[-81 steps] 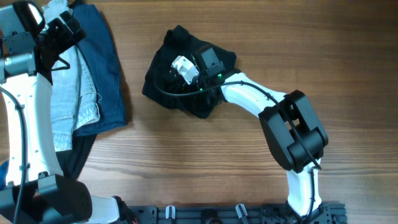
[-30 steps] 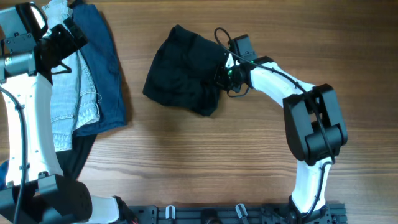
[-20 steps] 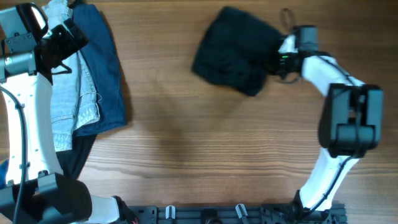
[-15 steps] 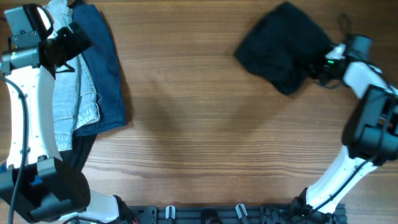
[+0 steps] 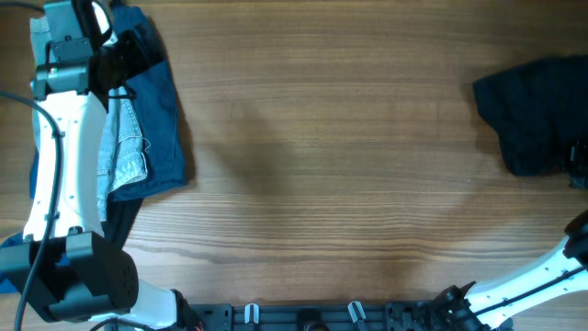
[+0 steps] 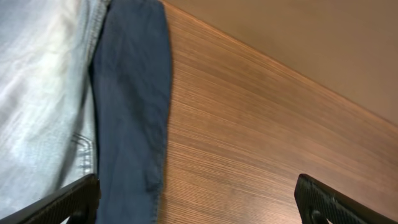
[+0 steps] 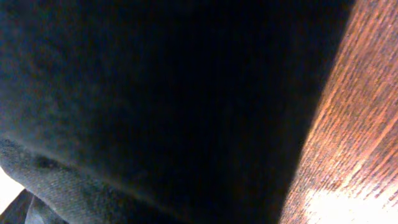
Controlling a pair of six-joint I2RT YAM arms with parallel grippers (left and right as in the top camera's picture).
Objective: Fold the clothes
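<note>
One pair of black shorts (image 5: 528, 110) is what you are working with, and it lies bunched in a dark heap at the right edge of the table (image 5: 322, 184), toward the far right corner. Your right gripper (image 5: 578, 164) only just shows at the border of the overhead view, touching the near right side of that heap. Its jaws are closed tight on the cloth. In the right wrist view black fabric fills almost everything, pressed close against the lens, with a strip of bare wood down the right side. You cannot make out the fingers themselves there.

Your left gripper (image 6: 194, 186) hangs over the far left corner with its jaws spread wide and nothing between them. Both fingers (image 6: 68, 202) sit at the bottom corners of the left wrist view. Under it lies a pile along the left edge: pale denim shorts (image 5: 115, 152) on top of a navy garment (image 5: 163, 110), whose edge runs out onto the wood. That pile is well apart from the black shorts, with bare table between the two.
</note>
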